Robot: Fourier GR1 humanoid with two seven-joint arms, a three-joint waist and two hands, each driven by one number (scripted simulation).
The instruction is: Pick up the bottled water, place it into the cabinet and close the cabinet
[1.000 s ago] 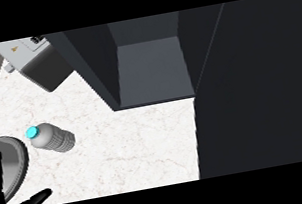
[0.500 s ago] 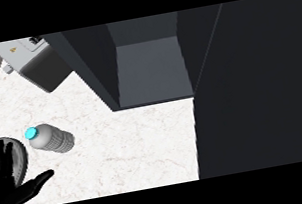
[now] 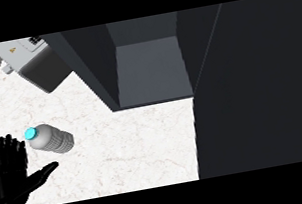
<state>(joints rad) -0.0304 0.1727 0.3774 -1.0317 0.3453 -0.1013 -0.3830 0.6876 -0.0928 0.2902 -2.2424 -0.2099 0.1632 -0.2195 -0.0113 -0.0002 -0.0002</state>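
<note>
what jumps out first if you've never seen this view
The big dark cabinet stands open at top middle, its door covering the view's right side. On the white counter at left sits the bottled water with a bright blue cap, the open black left hand just below it.

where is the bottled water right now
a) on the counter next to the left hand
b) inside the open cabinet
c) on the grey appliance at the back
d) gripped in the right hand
a: the bottled water sits on the white counter, just up and right of the open left hand, whose fingers are straight and not curled round it; it is outside the cabinet.
</note>
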